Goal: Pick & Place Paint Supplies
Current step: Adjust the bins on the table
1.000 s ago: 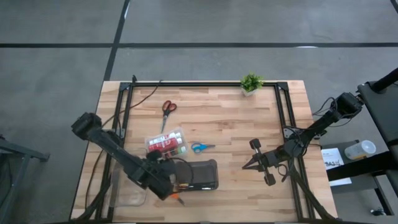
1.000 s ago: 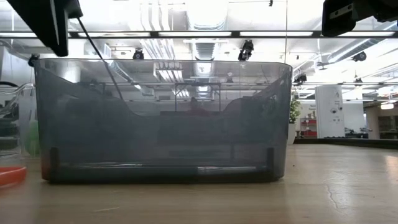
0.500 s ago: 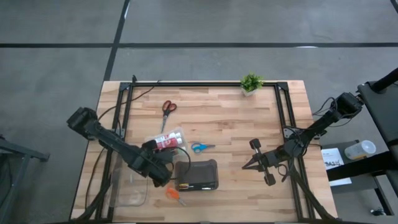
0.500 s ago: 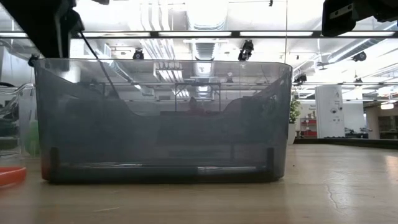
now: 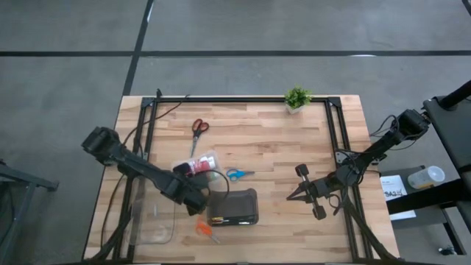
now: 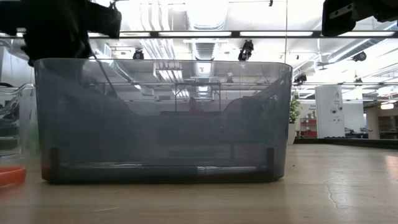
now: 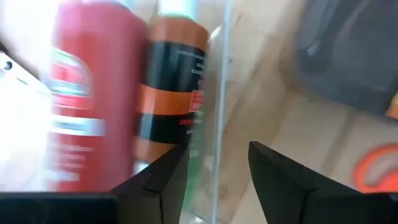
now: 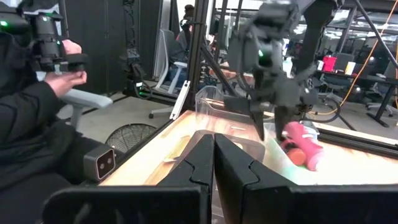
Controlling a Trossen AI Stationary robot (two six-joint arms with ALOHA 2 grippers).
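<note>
Beside the dark grey case point(image 5: 233, 207), the left gripper point(image 5: 193, 205) has swung back toward the boxed paint tubes point(image 5: 196, 166), fingers parted and empty; another pick looks imminent; right gripper point(image 5: 298, 193) waits closed.

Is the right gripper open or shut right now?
Shut. In the right wrist view the right gripper has its two fingers pressed together with nothing between them; it waits over the table's right side.

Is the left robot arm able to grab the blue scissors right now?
Probably yes: the blue scissors lie bare on the table, and the open left gripper hangs near them with nothing between.
</note>
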